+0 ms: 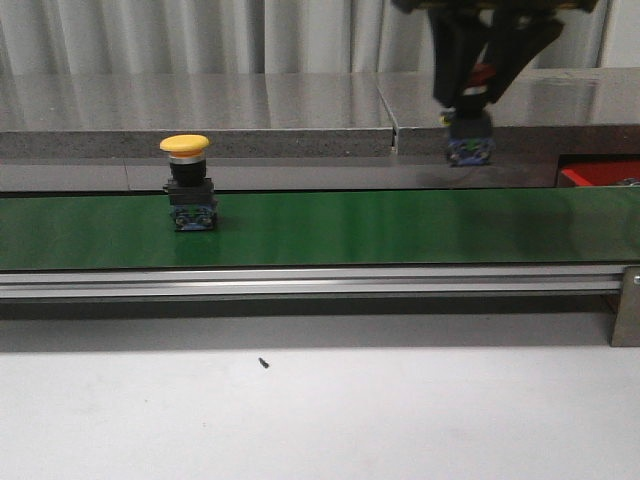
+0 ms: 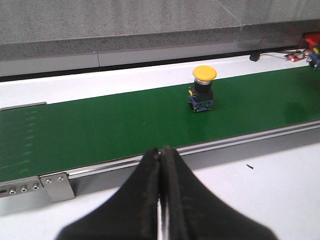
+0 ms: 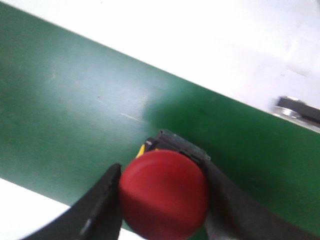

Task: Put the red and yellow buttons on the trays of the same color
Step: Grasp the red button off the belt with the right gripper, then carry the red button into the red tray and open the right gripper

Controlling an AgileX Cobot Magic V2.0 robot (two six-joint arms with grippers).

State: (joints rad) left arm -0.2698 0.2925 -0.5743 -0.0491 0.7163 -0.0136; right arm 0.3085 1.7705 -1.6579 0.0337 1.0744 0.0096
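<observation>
A yellow button (image 1: 186, 146) on a black and blue base stands upright on the green belt (image 1: 350, 228), left of centre; it also shows in the left wrist view (image 2: 204, 74). My right gripper (image 1: 475, 95) hangs high at the upper right, above the belt, shut on the red button (image 3: 164, 194), whose blue base (image 1: 469, 150) hangs below the fingers. My left gripper (image 2: 161, 150) is shut and empty, over the white table in front of the belt. The red tray (image 1: 603, 174) shows at the far right edge. No yellow tray is in view.
The belt's aluminium rail (image 1: 300, 282) runs along its front edge, with a metal bracket (image 1: 627, 305) at the right end. A grey stone ledge (image 1: 200, 140) runs behind the belt. A small dark speck (image 1: 263, 363) lies on the white table.
</observation>
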